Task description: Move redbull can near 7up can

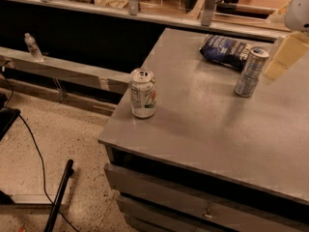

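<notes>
Just beside the end effector (pixel 280 62), its grip unclear, stands the redbull can (pixel 251 72), apparently untouched.

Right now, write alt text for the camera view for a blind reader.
A tall, slim silver-blue can stands upright at the back right of a grey metal table, just left of the beige end effector. A shorter white-green soda can stands near the left edge, and a dark blue snack bag lies behind the slim can.
</notes>
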`<state>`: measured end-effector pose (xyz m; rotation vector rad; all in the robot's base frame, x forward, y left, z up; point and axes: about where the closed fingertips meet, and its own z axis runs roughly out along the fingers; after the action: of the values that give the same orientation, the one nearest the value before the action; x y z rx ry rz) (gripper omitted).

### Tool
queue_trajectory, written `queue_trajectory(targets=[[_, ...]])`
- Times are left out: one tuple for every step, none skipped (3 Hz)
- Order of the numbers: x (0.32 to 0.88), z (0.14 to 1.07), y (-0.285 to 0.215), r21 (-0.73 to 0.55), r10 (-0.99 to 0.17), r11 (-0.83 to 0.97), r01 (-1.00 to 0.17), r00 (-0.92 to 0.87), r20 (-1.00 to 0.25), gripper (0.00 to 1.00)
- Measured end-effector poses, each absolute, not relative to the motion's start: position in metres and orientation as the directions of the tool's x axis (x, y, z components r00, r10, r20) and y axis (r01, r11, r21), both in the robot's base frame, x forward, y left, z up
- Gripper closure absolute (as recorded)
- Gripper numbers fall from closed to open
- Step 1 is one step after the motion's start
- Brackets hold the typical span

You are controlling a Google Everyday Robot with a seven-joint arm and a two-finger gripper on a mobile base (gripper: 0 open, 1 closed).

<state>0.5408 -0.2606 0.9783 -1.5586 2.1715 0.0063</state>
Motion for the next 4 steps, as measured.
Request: queue_trajectory(targets=[[0.573,0.974,-0.272,-0.253,-0.865,0.399,-0.881,-0.270,-0.423,0.00],[0.592,0.966,-0.276,-0.234,-0.842,0.426,-0.874,-0.288,-0.455,0.00],[0.601,0.954,-0.278,-0.219,-0.835,0.444,-0.869,-0.312,-0.453,0.00],[0.602,0.943,-0.284,-0.209,-0.838,0.459,-0.864,-0.342,-0.426,0.00]])
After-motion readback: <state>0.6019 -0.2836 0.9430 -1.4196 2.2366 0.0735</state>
